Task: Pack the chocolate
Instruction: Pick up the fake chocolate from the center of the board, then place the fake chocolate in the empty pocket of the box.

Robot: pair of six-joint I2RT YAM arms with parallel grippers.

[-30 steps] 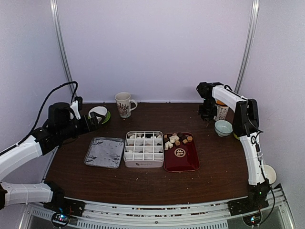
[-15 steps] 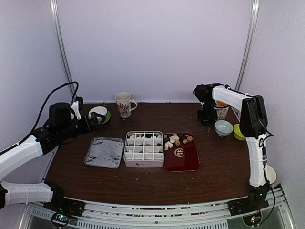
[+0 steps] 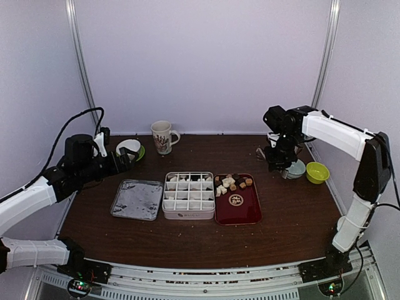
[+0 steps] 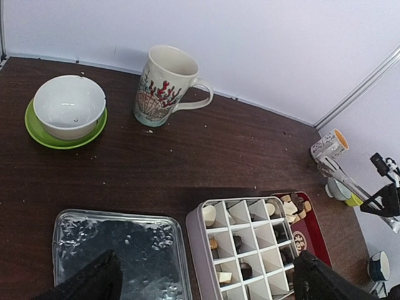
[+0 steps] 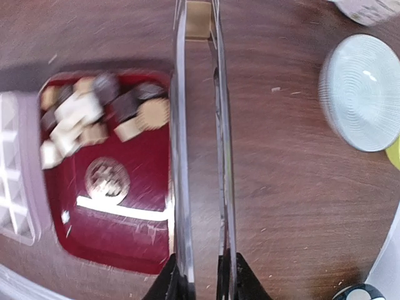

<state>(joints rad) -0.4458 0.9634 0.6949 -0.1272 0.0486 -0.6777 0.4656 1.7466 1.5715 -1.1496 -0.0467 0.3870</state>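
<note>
Take the white divided box (image 3: 188, 195) as your landmark. The chocolate (image 3: 232, 182) is heaped at the far end of the dark-red tray (image 3: 240, 212), which sits touching the box's right side. A few pieces already lie in the box's compartments, spread over several rows.

Your right gripper (image 5: 201, 275) is closed down narrow on the metal tongs (image 5: 180, 156). It hangs to the far right of the box, beyond the red tray and just beside a pale blue bowl (image 3: 294, 167). From the wrist, the tongs run along the red tray's right edge. Your left gripper (image 4: 205, 259) is spread fully wide and holds nothing. It sits left of the box, above the dimpled metal tray (image 3: 137, 199) lying just beside the box's left wall.

For room, bare wood runs between the box and the table's (image 3: 187, 240) near edge, and again behind the box up to the mug (image 3: 162, 136). A white bowl on a green saucer (image 3: 129, 149) stands at the far left, and a yellow-green dish (image 3: 317, 172) crowds the right edge.

The red tray carries a round gold emblem (image 5: 105, 177), but its characters are too blurred to read. Small print on the box's front wall is too small to read. The mug shows a red coral pattern.
</note>
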